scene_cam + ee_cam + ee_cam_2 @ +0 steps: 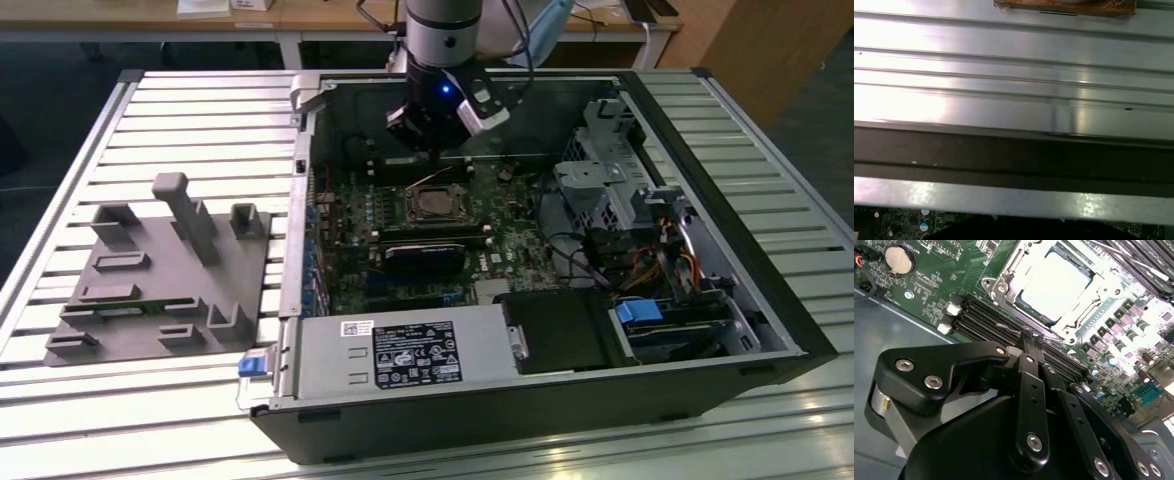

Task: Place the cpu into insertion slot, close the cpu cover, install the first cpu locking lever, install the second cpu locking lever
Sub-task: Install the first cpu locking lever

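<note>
here, silvery square cpu [1054, 285], metal cpu cover [1006, 274]

One cpu [1054, 285] and one cpu cover [1013, 265] lie just beyond the tool [1027, 338], two white slot clips [954, 309] beside it, one coin cell [898, 259] farther off.

The cpu [1054, 285], a flat square with a bright silvery top, lies level in the insertion slot [1019, 296] at the far middle of the green board [514, 245], with the silvery cpu cover [1004, 267] folded flat around it.
</note>
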